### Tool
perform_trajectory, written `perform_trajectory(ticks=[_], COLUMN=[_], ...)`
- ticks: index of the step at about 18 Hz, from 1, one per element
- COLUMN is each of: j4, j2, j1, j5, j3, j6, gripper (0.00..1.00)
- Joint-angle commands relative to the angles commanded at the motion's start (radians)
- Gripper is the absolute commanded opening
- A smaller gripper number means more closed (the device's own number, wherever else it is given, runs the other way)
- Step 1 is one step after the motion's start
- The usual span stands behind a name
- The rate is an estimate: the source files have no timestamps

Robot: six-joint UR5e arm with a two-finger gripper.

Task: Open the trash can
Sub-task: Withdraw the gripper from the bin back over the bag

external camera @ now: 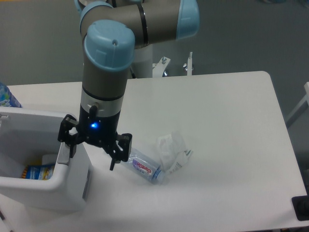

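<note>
The trash can (58, 186) is a large white boxy bin at the table's front left. Its top stands open and the inside shows, with a blue and yellow packet (38, 171) at the bottom. A white wall stands along its far side. A grey strip (87, 182) shows on its right wall. My gripper (92, 157) points down over the bin's right rim and is open. One finger (72, 147) is at the rim, the other (115, 162) is outside the bin to the right. It holds nothing.
A clear plastic bottle (145, 167) lies on the white table (227, 121) just right of the gripper. A crumpled clear wrapper (172, 147) lies beside it. A blue object (7, 96) shows at the left edge, behind the bin.
</note>
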Motion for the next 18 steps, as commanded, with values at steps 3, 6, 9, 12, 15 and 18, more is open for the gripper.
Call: perform_trajectory(ticks=[3,6,9,12,15,18], j4=[0.003,0.003,0.005,0.012,0.006,0.002], j2=[-0.003,-0.009,-0.023,-0.063,-0.067,-0.074], j1=[0.032,0.072,0.121,0.172,0.200,0.224], j5=[0.046,0.081,0.106,0.132,0.192,0.192], j3=[-0.014,-0.037,-0.049,-0.052,-0.060,-0.081], j6=[0.073,0.162,0.261,0.374,0.443,0.498], gripper=[1.00,1.00,1.00,1.00,1.00,1.00])
